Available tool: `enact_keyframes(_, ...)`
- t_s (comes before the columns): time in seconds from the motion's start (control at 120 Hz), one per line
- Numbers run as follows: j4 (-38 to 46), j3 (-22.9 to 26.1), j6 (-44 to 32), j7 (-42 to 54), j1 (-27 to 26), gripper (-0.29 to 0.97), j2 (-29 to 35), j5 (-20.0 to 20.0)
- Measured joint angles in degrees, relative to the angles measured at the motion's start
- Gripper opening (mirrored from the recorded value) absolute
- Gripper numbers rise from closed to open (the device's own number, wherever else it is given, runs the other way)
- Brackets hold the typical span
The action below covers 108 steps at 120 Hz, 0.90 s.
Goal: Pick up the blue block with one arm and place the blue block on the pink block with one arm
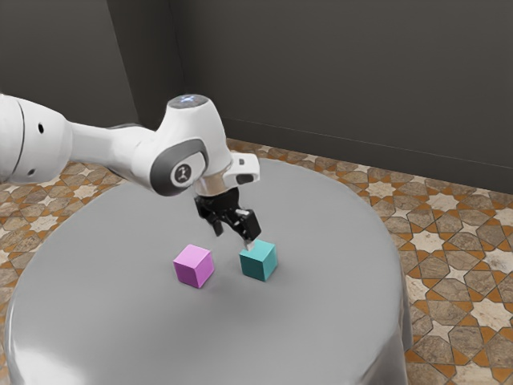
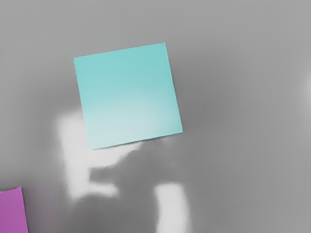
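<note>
Blue block [image 1: 258,261] [image 2: 127,94]: sat flat on the round grey desk [image 1: 112,337].
Pink block [image 1: 194,265] [image 2: 12,211]: lay just beside the blue block, on the exterior view's left, with a gap between them.
Jaws: stood apart, tilted, just above the blue block, clasping nothing.
</note>
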<state>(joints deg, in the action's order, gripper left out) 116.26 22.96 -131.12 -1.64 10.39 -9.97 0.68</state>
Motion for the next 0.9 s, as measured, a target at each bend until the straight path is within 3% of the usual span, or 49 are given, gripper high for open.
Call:
enact_keyframes(0.217,-6.4,-0.1,-2.2,-2.4,-0.2,0.68,-9.9,3.7)
enact_keyframes(0.658,-14.9,-1.1,-2.7,-5.2,-1.1,0.67,-22.2,7.2)
enact_keyframes(0.9,-17.3,-2.2,-1.4,-6.3,-2.5,0.41,-24.1,9.0)
